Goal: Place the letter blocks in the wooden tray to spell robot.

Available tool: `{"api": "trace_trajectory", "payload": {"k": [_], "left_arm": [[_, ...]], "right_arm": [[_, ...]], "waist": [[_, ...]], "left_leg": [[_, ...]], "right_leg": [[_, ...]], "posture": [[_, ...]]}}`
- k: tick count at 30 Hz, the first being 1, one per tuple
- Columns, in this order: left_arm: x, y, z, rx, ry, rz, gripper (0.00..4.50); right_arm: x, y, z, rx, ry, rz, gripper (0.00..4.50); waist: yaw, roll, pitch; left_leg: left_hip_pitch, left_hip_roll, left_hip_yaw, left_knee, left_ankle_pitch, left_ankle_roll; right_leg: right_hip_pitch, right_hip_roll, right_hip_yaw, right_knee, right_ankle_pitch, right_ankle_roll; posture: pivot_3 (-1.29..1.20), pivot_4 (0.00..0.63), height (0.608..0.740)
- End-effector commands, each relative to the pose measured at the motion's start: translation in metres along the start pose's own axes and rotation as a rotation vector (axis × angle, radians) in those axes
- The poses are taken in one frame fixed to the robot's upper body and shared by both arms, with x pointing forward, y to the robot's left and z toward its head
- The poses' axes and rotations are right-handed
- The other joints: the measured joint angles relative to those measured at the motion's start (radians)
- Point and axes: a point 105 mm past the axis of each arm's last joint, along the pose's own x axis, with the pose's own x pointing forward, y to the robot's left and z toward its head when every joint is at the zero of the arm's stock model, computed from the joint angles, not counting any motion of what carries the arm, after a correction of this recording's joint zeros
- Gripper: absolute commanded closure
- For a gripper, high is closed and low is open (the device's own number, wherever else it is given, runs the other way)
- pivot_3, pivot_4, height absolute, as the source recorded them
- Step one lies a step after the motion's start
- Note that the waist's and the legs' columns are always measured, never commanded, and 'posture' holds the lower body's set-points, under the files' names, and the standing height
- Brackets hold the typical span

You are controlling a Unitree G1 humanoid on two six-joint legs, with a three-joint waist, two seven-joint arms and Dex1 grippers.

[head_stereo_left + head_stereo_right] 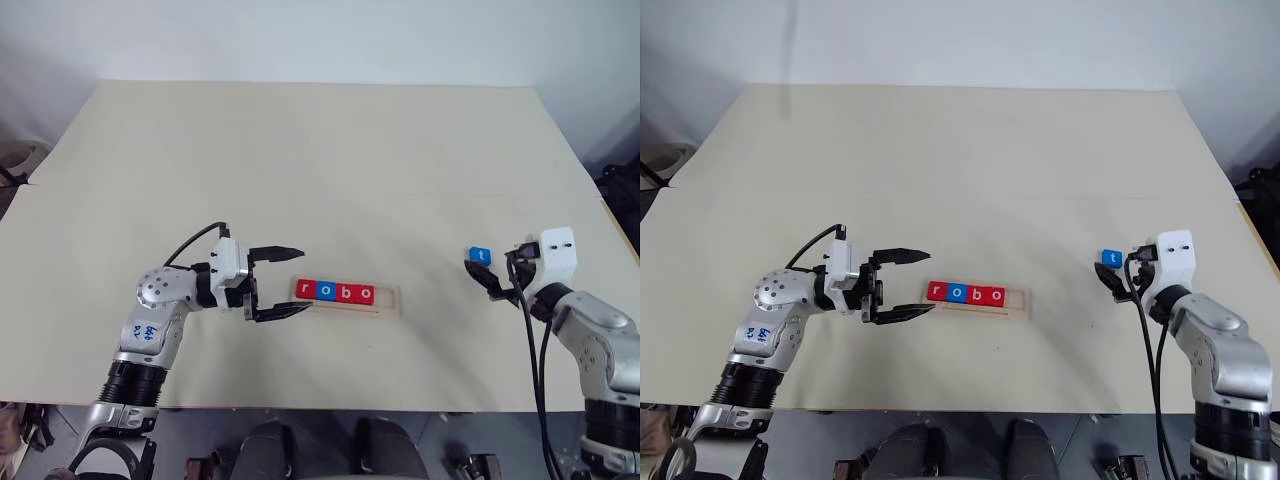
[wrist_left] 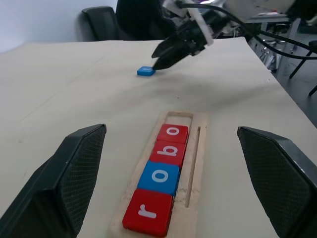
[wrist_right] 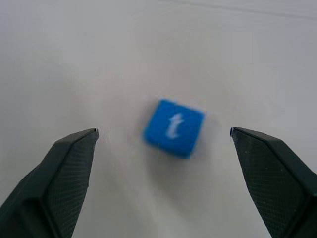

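While wide — right tool (image 3: 163,136) over t block (image 3: 174,128)

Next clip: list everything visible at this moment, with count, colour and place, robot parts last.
Letter blocks in tray: four, red r, blue o, red b, red o; side by side from the tray's left end.
t block: one, blue; flat on the table, right of the tray, ahead of the right gripper.
Wooden tray: one, pale wood; table centre, last slot at right end unfilled.
Table: one, cream.
Chair: one, black; beyond the table.
Left gripper: black fingers open, beside the tray's left end.
Right gripper: black fingers open, above and just short of the t block, not touching.
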Motion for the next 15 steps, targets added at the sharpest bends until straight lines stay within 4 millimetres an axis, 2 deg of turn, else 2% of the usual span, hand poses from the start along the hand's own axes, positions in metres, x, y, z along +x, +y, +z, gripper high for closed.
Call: {"api": "trace_trajectory", "payload": {"k": [1,3,12,15], "left_arm": [[-0.006,0.002,0.008,0.048,-0.007,0.038,0.00],[-0.008,0.000,0.008,0.047,-0.004,0.042,0.00],[-0.010,-0.004,0.007,0.040,0.002,0.051,0.00],[-0.008,-0.004,0.007,0.037,0.000,0.047,0.00]], "right_arm": [[0.008,-0.011,-0.002,0.003,0.027,-0.075,0.04],[0.012,-0.009,-0.003,0.025,0.040,-0.072,0.04],[0.016,0.002,-0.005,0.044,0.048,-0.026,2.96],[0.015,0.003,-0.006,0.036,0.057,-0.030,3.02]], "waist": [[-0.002,0.000,0.000],[-0.005,0.000,0.000],[-0.004,0.000,0.000],[-0.005,0.000,0.000]], "left_leg": [[-0.001,0.000,0.000,0.000,0.000,0.000],[-0.001,0.000,0.001,0.000,0.000,0.000],[-0.001,0.000,0.001,0.000,0.000,0.000],[-0.001,0.000,0.001,0.000,0.000,0.000]], "right_leg": [[0.000,0.000,0.000,0.000,0.000,0.000],[-0.001,0.000,0.000,0.000,0.000,0.000],[-0.001,0.000,0.000,0.000,0.000,0.000],[-0.001,0.000,0.000,0.001,0.000,0.000]], "posture": [[0.00,0.150,0.740],[0.00,0.150,0.740],[0.00,0.150,0.740],[0.00,0.150,0.740]]}}
